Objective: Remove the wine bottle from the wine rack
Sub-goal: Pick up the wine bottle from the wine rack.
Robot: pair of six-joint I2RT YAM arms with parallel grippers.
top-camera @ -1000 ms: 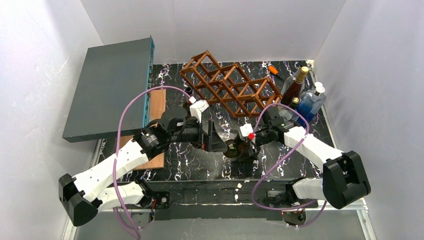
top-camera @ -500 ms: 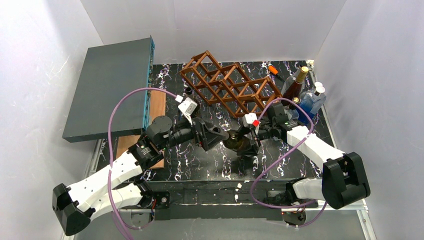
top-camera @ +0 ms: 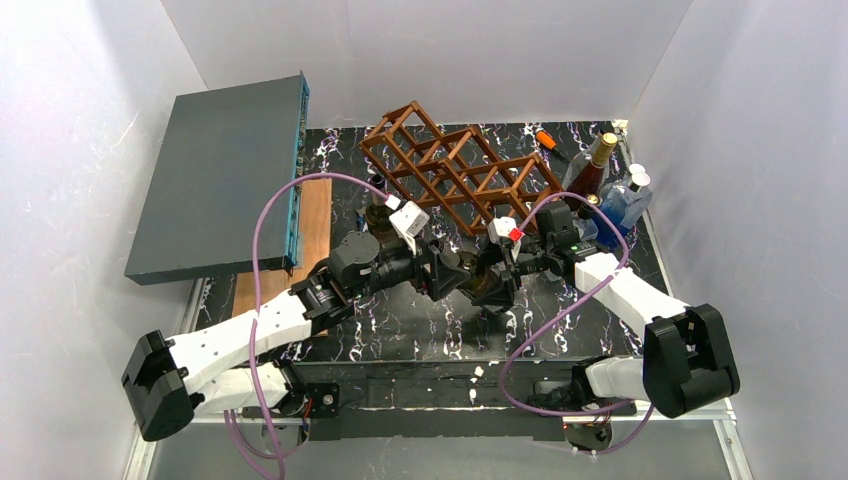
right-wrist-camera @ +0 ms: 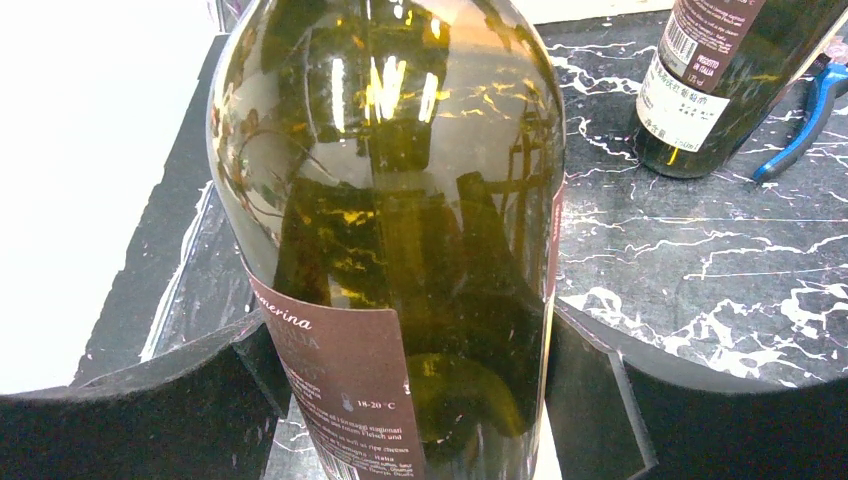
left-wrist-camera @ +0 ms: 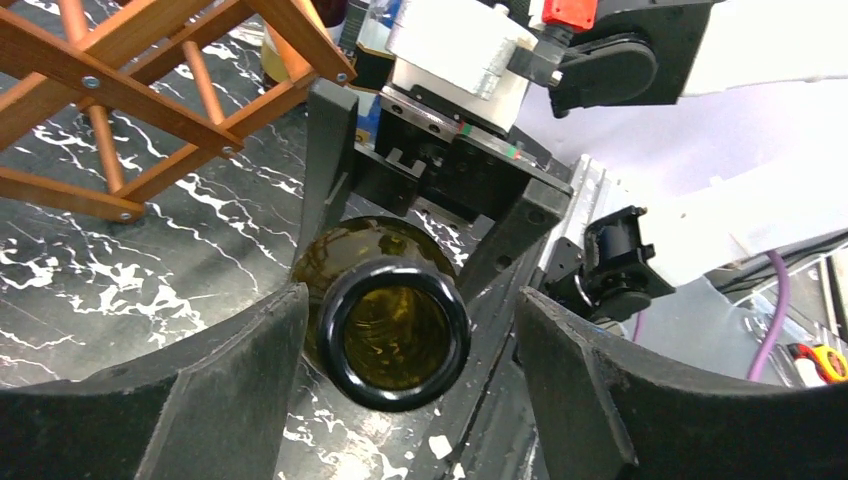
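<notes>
The brown wooden wine rack point(top-camera: 460, 175) stands at the back middle of the table; its corner shows in the left wrist view point(left-wrist-camera: 150, 100). The dark green wine bottle point(top-camera: 487, 290) is off the rack, held in front of it above the marble table. My right gripper point(top-camera: 500, 272) is shut on the bottle's body point(right-wrist-camera: 390, 200), one finger on each side, near the brown label. My left gripper point(top-camera: 452, 275) is open, its jaws on either side of the bottle's open mouth point(left-wrist-camera: 395, 335). The left finger is close to the rim and the right finger stands apart.
A grey flat box point(top-camera: 225, 175) leans at the left with a wooden board point(top-camera: 312, 215) beside it. Several bottles point(top-camera: 592, 170) stand at the back right. Another dark bottle point(top-camera: 380, 212) stands left of the rack. The right wrist view shows a standing bottle point(right-wrist-camera: 720, 80) and a blue-handled tool point(right-wrist-camera: 800, 110).
My left arm has reached right, bringing its open jaws around the bottle's neck. My right gripper has carried the bottle slightly up and back.
</notes>
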